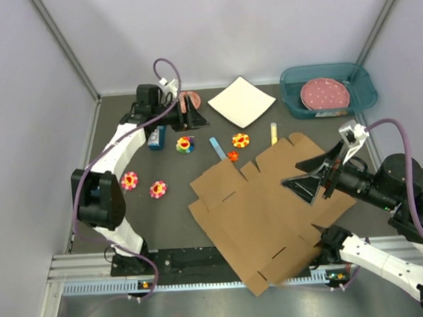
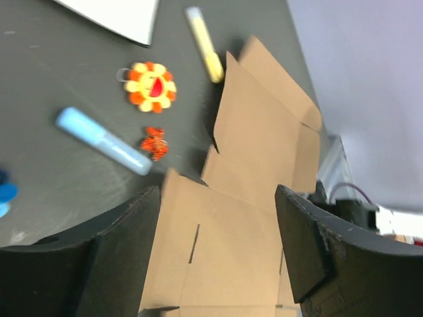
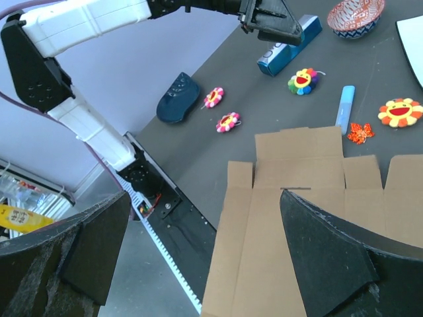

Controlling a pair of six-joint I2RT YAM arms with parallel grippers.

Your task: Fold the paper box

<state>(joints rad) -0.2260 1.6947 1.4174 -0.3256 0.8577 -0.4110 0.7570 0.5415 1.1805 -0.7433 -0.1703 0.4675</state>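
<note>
The paper box [image 1: 264, 212] lies flat and unfolded on the dark table, a large brown die-cut sheet whose near corner overhangs the front rail. My right gripper [image 1: 305, 176] hovers open over its right half. In the right wrist view the cardboard [image 3: 297, 231] shows below the spread gripper [image 3: 205, 198], which holds nothing. My left gripper [image 1: 192, 115] is above the back of the table, clear of the box. It is open and empty [image 2: 218, 198], with the box [image 2: 251, 198] seen beyond its fingers.
A white square plate [image 1: 241, 101] and a teal bin [image 1: 357, 97] holding a pink plate sit at the back. A patterned bowl [image 1: 189, 99], a blue carton [image 1: 156, 138], flower toys [image 1: 129, 180], a blue marker [image 1: 217, 148] and a yellow marker [image 1: 274, 132] lie scattered around.
</note>
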